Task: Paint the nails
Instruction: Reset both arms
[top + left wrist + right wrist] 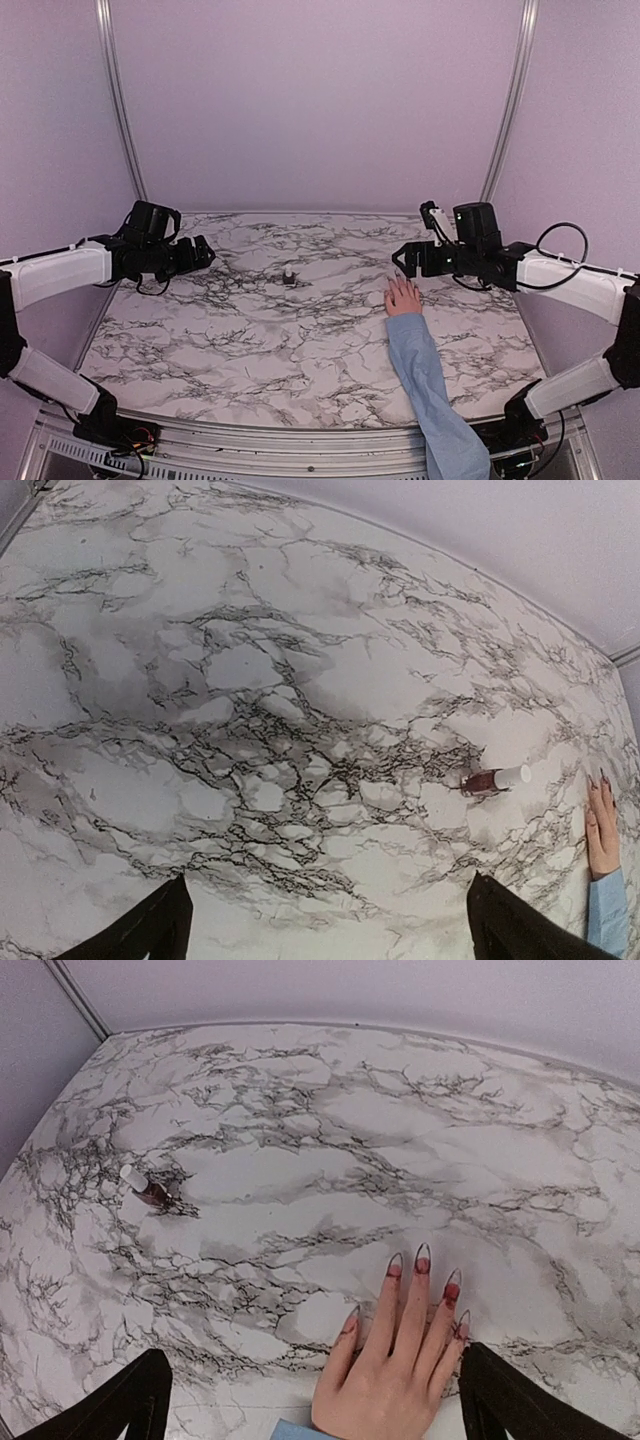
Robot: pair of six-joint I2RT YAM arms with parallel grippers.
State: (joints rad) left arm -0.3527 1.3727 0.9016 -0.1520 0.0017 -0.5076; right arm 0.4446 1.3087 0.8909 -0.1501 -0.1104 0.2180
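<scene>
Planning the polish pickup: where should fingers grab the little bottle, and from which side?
Take the bottle by its reddish body, just under the white cap, coming level from the left, away from the hand: it seems upright, alone on the marble.

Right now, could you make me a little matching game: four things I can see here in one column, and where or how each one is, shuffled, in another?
1 small bottle
2 hand
3 sleeve
4 left gripper

A light blue
B open, at far left
C palm down on the table
D alone, mid-table

Pairs: 1-D, 2-C, 3-A, 4-B
</scene>
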